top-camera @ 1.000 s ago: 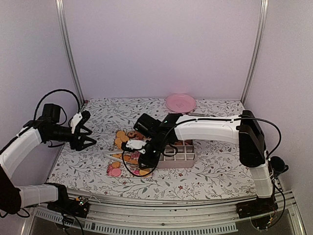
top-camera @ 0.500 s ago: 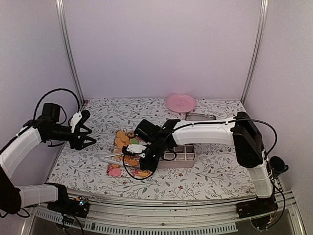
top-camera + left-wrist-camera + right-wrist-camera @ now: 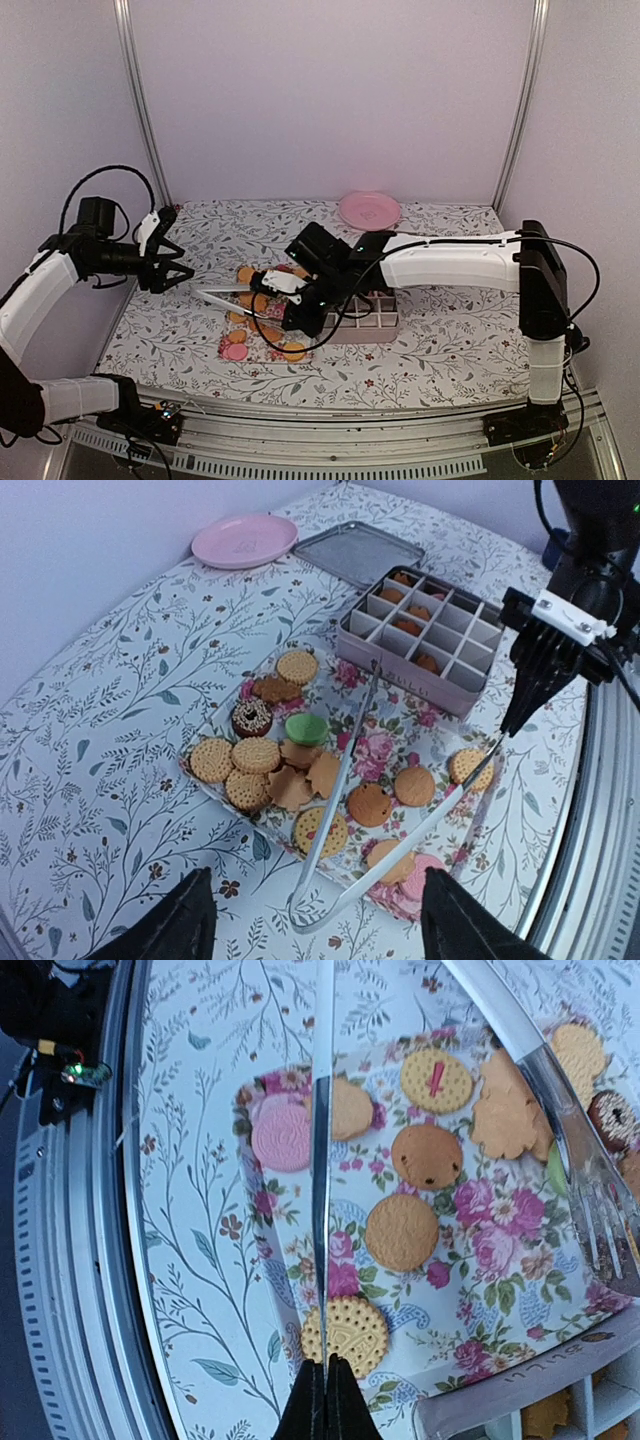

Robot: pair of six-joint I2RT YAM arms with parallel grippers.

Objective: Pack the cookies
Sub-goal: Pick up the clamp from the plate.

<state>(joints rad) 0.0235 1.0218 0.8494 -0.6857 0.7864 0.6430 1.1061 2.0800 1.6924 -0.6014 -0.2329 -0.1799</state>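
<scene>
A leafy-patterned tablecloth covers the table beneath pale lilac walls; most of the cookies lie on a flowered tray, and a few sit in compartments of the divided tin just beside it; a pink plate and a metal lid lie farther back. The right gripper is pinched tight on one arm of the spread metal tongs over the tray; the left gripper hovers to the left, fingers wide apart, holding nothing.
</scene>
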